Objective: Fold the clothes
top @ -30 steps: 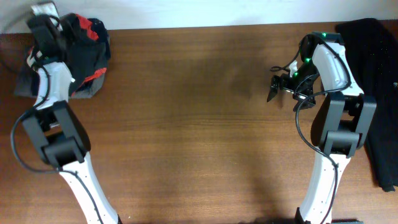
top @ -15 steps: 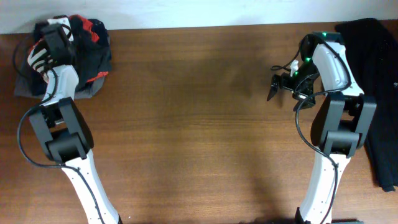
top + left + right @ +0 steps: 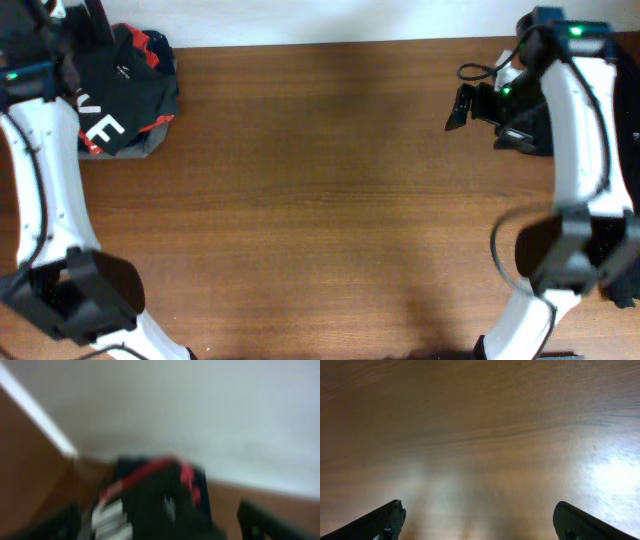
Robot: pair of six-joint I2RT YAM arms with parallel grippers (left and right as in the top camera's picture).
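We see the black T-shirt lying as a folded bundle at the far left corner of the surface, white letters facing up, with red cloth showing at its edges. In the blurred left wrist view, the left hand shows its fingers spread wide with nothing between them, and the bundle lies beyond them. The right hand is fully spread and empty above bare wood, well apart from the bundle. Another dark garment lies at the right edge.
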